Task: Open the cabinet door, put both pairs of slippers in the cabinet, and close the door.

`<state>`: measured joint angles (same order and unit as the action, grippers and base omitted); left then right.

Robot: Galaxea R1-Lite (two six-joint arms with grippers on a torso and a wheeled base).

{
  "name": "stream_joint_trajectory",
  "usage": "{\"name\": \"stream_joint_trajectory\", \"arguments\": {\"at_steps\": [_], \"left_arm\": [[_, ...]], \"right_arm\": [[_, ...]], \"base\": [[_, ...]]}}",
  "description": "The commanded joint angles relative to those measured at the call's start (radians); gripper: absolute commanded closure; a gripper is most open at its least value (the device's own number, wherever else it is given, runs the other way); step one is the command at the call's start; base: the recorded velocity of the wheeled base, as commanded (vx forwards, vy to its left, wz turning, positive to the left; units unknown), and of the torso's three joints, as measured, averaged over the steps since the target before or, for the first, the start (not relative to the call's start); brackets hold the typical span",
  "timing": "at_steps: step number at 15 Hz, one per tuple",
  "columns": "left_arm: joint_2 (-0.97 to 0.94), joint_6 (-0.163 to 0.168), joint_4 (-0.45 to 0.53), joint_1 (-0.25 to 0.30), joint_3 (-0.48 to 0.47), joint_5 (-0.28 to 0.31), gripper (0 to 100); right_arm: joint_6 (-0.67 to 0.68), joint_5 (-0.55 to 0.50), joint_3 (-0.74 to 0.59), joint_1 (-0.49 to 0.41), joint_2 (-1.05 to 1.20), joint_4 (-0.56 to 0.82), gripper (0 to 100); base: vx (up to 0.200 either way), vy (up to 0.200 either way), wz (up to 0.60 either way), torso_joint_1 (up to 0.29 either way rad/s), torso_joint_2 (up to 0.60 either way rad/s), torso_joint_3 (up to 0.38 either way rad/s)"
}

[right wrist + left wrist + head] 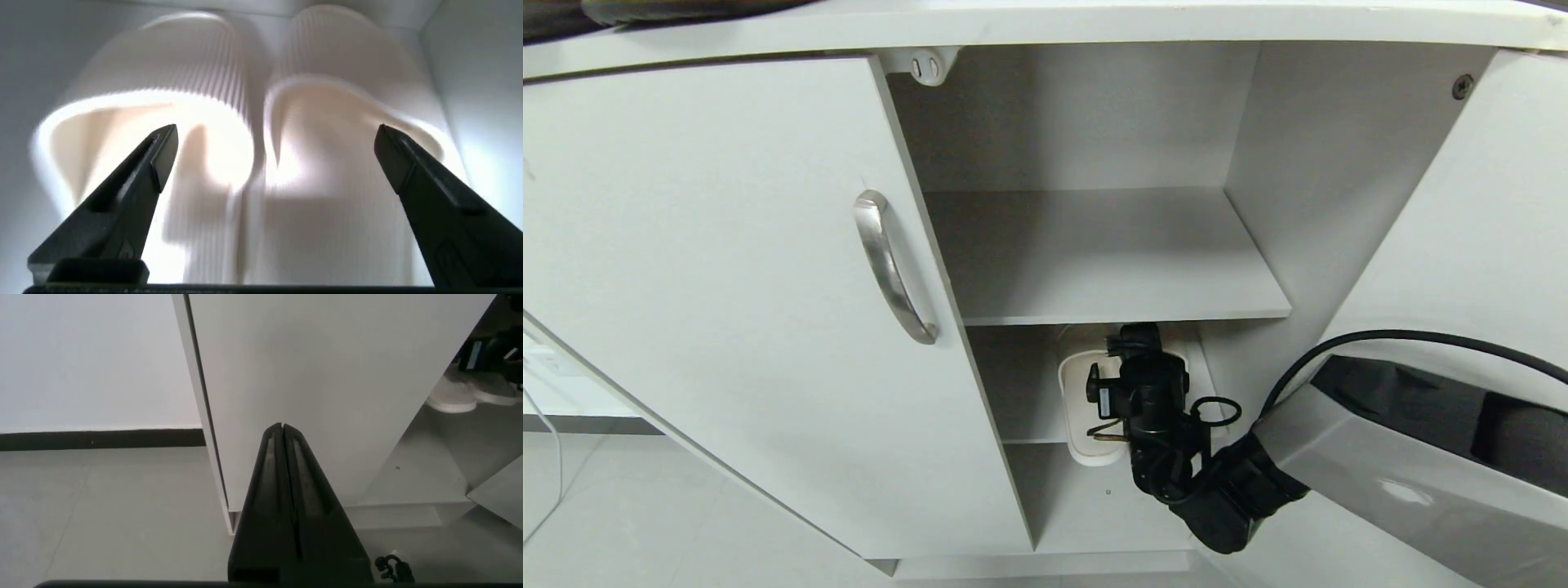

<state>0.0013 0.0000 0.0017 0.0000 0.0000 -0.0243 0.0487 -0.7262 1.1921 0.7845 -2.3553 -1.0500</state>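
Slippers [245, 98] judged light, soft, best pinched where inner edges meet; right gripper [275, 135] spread apart near them, left gripper [282, 429] closed.

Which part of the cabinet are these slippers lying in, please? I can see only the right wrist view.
Observer: The white slippers lie on the lower shelf, beneath the upper shelf, with their heels out over its front edge.
Operator: Thank you. Is the door on that side open?
Observer: Yes, the right door is swung wide open.
Operator: And how is the left hand, please?
Observer: The left hand is shut, held in front of the left door, well above the floor.
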Motion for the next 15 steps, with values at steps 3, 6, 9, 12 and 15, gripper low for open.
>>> {"name": "stream_joint_trajectory", "arguments": {"at_steps": [3, 6, 9, 12, 15], "left_arm": [[0.0, 0.0, 0.0, 0.0, 0.0, 0.0, 100], [0.0, 0.0, 0.0, 0.0, 0.0, 0.001, 100], [0.0, 0.0, 0.0, 0.0, 0.0, 0.003, 100], [0.002, -0.002, 0.0, 0.0, 0.0, 0.003, 100], [0.0, 0.002, 0.0, 0.0, 0.0, 0.003, 100]], "right_arm": [[0.0, -0.001, -0.269, 0.087, 0.194, -0.1, 0], [0.008, 0.002, -0.421, 0.122, 0.238, -0.162, 0], [0.008, 0.011, -0.46, 0.136, 0.232, -0.189, 0], [0.008, 0.011, -0.463, 0.137, 0.231, -0.196, 0], [0.006, 0.011, -0.467, 0.137, 0.231, -0.197, 0]], "base": [[0.0, 0.0, 0.0, 0.0, 0.0, 0.0], [0.0, 0.0, 0.0, 0.0, 0.0, 0.0], [-0.067, 0.0, 0.0, 0.002, 0.0, 0.001], [-0.2, 0.0, 0.0, 0.004, 0.0, -0.001], [-0.2, 0.0, 0.0, 0.001, 0.0, 0.001]]}}
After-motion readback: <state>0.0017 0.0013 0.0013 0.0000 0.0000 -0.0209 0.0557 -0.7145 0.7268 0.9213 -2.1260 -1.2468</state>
